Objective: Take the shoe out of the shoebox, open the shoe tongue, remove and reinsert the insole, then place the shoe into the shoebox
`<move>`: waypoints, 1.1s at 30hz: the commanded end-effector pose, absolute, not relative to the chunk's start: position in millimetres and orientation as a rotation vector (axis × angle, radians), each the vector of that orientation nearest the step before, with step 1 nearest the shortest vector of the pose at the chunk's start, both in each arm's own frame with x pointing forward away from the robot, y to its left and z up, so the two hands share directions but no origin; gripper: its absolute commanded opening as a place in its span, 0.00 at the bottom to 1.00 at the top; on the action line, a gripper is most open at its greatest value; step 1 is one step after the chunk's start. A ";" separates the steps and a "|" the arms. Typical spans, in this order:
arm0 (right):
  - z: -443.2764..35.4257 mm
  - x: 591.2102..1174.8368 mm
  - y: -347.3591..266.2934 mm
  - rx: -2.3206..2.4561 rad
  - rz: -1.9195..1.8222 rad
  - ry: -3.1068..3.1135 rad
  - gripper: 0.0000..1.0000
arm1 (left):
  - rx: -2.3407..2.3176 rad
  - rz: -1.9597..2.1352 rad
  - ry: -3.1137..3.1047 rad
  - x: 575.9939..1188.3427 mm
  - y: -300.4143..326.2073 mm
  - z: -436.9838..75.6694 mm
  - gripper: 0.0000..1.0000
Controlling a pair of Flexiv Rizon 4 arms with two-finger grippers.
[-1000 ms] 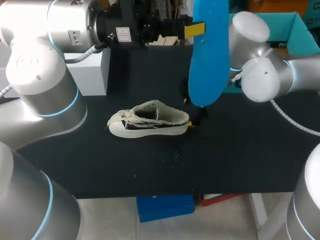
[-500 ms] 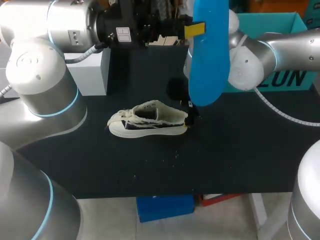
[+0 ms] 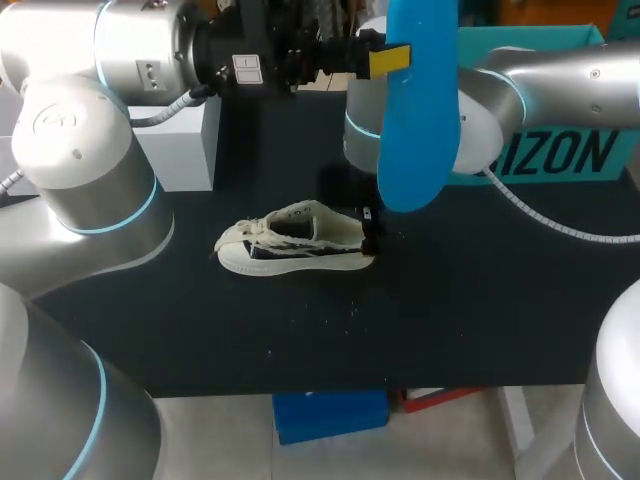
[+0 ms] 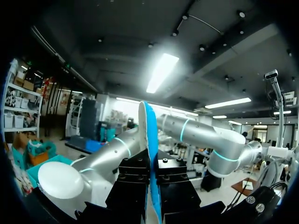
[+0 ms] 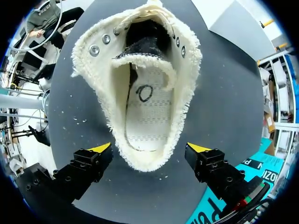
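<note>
A cream canvas shoe [image 3: 295, 240] lies on its sole in the middle of the black table [image 3: 300, 330], toe to the left. High above the table's back, my left gripper [image 3: 385, 60] is shut on a blue insole [image 3: 420, 110] that hangs down from it. In the left wrist view the insole [image 4: 148, 135] stands edge-on, clamped in the gripper [image 4: 150, 168]. My right gripper [image 3: 370, 232] is down at the shoe's heel. In the right wrist view it [image 5: 149, 148] stands open, one yellow tip on either side of the heel, looking into the shoe [image 5: 140, 79].
The teal shoebox [image 3: 560, 150] stands at the back right, behind my right arm. A white box [image 3: 180, 145] sits at the back left. Bare table lies in front of the shoe and to its right.
My right arm has swung left and its gripper has come up to the shoe's heel. The left gripper has kept still with the insole. The shoe has not moved.
</note>
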State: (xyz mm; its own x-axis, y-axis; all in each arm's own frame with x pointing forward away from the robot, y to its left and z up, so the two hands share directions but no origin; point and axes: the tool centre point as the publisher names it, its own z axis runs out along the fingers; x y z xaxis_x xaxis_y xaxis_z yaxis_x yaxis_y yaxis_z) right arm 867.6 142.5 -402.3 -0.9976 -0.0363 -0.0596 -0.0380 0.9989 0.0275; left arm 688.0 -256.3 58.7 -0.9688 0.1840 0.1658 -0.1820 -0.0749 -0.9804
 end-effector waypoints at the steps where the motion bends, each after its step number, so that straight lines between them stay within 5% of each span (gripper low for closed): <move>1: -399.6 867.0 147.9 -0.055 -0.039 3.076 1.00 | 0.001 2.139 -1.950 687.4 -258.1 58.4 0.00; 22: -400.0 860.3 150.2 -0.055 -0.014 3.058 1.00 | 0.001 2.139 -1.950 687.4 -258.1 58.4 0.00; 33: -397.5 862.9 126.0 -0.014 0.525 3.041 1.00 | 0.001 2.139 -1.950 687.4 -258.1 58.4 0.00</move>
